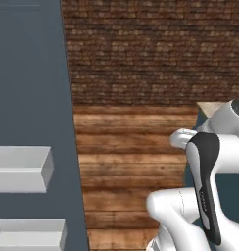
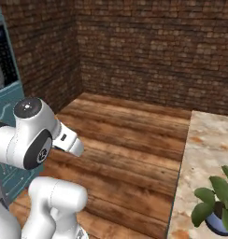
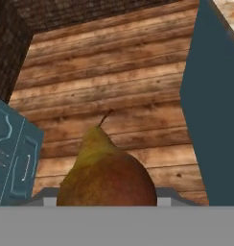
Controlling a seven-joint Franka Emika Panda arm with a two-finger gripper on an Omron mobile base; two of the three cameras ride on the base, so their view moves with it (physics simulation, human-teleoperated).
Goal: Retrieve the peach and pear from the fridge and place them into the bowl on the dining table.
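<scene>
The gripper (image 3: 107, 204) is closed on the pear (image 3: 105, 175), a yellow-green and red-brown fruit with its stem pointing away, held above the wooden floor (image 3: 114, 86). To one side stands the slate-grey fridge (image 1: 28, 98) with its pale door shelves. Farther right, the dining table (image 2: 204, 149) carries a potted plant (image 2: 217, 200) at its near edge. A brick wall (image 2: 148, 51) closes the back.

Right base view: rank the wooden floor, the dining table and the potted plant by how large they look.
1. wooden floor
2. dining table
3. potted plant, though the frame edge cuts it and the table off.
</scene>
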